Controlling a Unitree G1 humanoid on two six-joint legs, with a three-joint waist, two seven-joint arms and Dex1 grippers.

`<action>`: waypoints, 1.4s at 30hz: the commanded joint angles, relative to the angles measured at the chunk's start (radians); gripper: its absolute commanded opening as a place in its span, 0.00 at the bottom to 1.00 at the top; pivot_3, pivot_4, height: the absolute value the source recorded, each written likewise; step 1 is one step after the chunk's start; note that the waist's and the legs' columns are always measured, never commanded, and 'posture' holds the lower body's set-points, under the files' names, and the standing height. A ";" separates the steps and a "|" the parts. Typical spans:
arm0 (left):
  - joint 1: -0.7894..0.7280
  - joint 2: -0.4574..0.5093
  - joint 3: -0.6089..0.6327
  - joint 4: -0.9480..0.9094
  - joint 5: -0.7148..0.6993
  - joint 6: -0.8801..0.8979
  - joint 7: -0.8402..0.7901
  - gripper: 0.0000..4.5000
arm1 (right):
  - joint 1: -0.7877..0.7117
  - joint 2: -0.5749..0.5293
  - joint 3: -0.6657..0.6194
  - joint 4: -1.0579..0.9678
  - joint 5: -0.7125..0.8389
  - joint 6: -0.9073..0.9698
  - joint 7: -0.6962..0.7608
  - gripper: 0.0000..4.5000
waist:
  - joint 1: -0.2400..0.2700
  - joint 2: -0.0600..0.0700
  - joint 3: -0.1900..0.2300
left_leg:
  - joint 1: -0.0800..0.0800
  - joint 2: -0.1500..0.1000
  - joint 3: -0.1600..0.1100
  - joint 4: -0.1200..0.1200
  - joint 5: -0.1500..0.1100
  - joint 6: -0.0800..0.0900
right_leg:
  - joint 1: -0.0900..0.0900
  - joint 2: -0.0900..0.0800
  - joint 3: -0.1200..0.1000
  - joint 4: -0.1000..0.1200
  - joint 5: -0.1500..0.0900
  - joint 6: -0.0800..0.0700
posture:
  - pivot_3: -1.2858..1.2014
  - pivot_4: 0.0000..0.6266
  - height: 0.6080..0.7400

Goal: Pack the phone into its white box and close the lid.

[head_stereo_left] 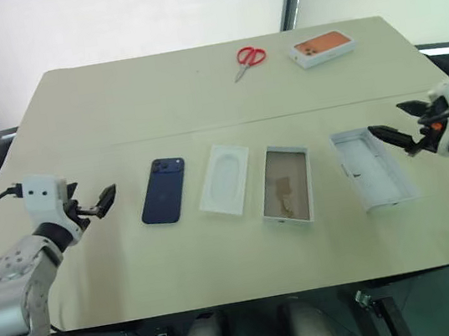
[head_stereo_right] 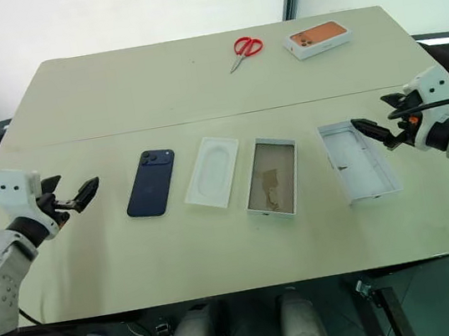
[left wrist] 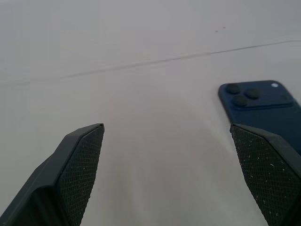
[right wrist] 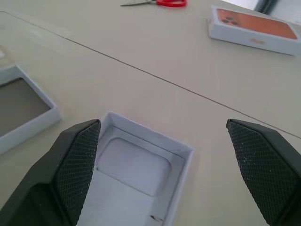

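Over the left and right sides of the beige tabletop [head_stereo_left: 197, 96] hang the two claws, each with its black fingers spread wide and holding nothing. Left claw [head_stereo_left: 100, 203] hovers just off the left part of the tabletop, pointing toward the phone [head_stereo_left: 164, 190], which lies flat a little to its right, back side up, with the camera cluster at the far end. In the left wrist view the phone's camera corner shows beside one finger [left wrist: 80, 165], apart from it.

Right of the phone lies a thin white insert [head_stereo_left: 225, 179] with an oval recess, near the phone but not touching it. Next in the row comes an open shallow white tray with a brownish, mottled inside [head_stereo_left: 286, 184]; whether this is the lid turned over cannot be told for sure. Farther right, apart from it, lies the white box [head_stereo_left: 372, 168], open side up and plain white inside. Right claw [head_stereo_left: 400, 129] hovers over the box's far end, and the right wrist view shows that end between its spread fingers [right wrist: 75, 165].

At the far edge of the tabletop lie red-handled scissors [head_stereo_left: 249, 59] and, beside them, a white box with an orange phone picture [head_stereo_left: 323, 47].
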 commanded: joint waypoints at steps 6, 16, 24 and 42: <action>-0.119 -0.081 -0.170 -0.103 -0.052 0.095 0.009 1.00 | 0.007 0.076 0.094 -0.342 0.055 0.104 -0.026 1.00 | -0.001 0.000 0.000 | 0.000 0.000 0.000 0.000 0.001 -0.002 | 0.000 0.000 0.000 0.000 0.000 0.000 | 0.52 0.24 0.68; -0.276 -0.252 -0.289 -0.168 -0.158 0.486 0.177 1.00 | 0.086 0.075 0.129 -0.562 0.094 0.195 -0.036 1.00 | 0.015 -0.001 0.000 | 0.000 -0.001 -0.001 0.002 0.000 0.000 | 0.000 0.001 0.000 0.000 0.000 0.000 | 0.52 0.24 0.68; -0.394 -0.393 -0.200 -0.106 -0.202 0.724 0.288 1.00 | 0.087 0.095 0.154 -0.568 0.099 0.183 -0.036 1.00 | 0.015 -0.001 0.000 | 0.000 -0.001 -0.001 0.002 0.002 -0.004 | 0.000 0.001 0.000 0.001 0.000 0.000 | 0.52 0.24 0.68; -0.514 -0.498 -0.115 0.076 -0.151 0.952 0.290 0.71 | 0.104 0.139 0.175 -0.624 0.108 0.190 -0.076 1.00 | 0.019 -0.001 0.000 | 0.000 -0.001 -0.001 0.002 0.004 -0.006 | 0.000 0.001 0.000 0.001 0.000 0.000 | 0.52 0.24 0.68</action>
